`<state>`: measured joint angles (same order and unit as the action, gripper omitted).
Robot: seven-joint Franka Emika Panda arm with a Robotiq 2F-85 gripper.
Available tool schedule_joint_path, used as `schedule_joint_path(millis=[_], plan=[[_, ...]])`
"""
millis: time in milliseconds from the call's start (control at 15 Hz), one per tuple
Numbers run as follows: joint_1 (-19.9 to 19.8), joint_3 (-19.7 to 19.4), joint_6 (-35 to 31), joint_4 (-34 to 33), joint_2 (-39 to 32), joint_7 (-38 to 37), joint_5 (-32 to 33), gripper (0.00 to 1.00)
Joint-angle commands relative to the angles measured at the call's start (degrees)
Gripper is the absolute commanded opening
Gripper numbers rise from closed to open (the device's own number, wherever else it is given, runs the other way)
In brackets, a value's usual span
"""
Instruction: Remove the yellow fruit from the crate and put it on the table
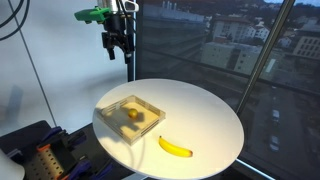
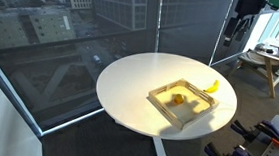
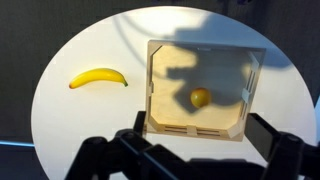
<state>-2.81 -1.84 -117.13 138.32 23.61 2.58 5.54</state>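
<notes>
The small round yellow fruit (image 3: 200, 97) lies inside the crate (image 3: 155, 85), near the middle of its tan base; it also shows in both exterior views (image 1: 132, 114) (image 2: 178, 98). The crate (image 1: 112, 108) (image 2: 158, 96) sits on the round white table (image 1: 200, 120) (image 2: 129, 77) (image 3: 60, 120). My gripper (image 1: 117, 46) (image 2: 234, 29) hangs high above the table, well clear of the crate, open and empty. In the wrist view its dark fingers (image 3: 190, 160) frame the lower edge.
A long curved banana (image 1: 175, 147) (image 2: 212, 85) (image 3: 98, 77) lies on the table beside the crate. Window glass stands behind the table in both exterior views. A wooden armchair (image 2: 266, 60) and some equipment (image 1: 40, 150) stand off the table.
</notes>
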Motion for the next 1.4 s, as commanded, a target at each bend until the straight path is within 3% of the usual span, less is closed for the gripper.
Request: schedule_joint_path(millis=[0,733,1333], plan=[[1.49,-1.18,-1.43,-0.75,-0.29,2.06,-3.85,1.0],[4.06,-1.96,-2.26,-3.64,-4.03,7.0,-13.11,1.0],[3.99,-0.81,-1.84,-7.13,-8.44,6.59,-12.17,1.0]])
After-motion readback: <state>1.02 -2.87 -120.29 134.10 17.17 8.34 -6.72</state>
